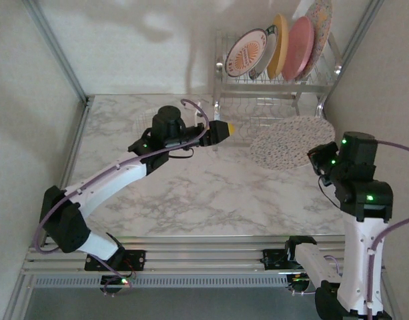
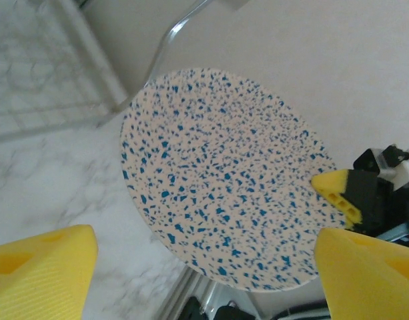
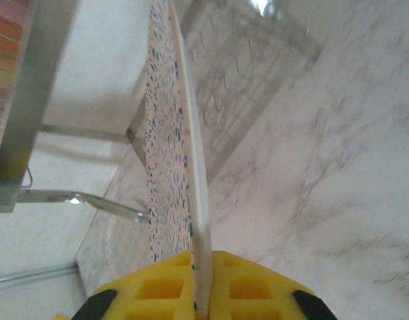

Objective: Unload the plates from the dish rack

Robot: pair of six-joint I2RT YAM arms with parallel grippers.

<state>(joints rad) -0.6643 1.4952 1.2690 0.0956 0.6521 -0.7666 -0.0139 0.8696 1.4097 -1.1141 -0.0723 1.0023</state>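
Our right gripper (image 3: 203, 287) is clamped on the right rim of a speckled plate (image 3: 165, 167), held high just in front of the dish rack (image 1: 277, 77). Four plates (image 1: 284, 43) stand in the upper shelf. Our left gripper (image 2: 204, 267) hovers nearby, fingers apart. With so thin a bite, the plate could pivot and clip the rack.

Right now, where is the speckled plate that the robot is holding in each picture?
Top external: the held plate is right of centre, just in front of the rack.
Left wrist: the plate is in the middle, with the rack above it.
Right wrist: the plate is edge-on, running from the top down into the right gripper.
Shared landmark: the chrome rack, behind the plate each time.
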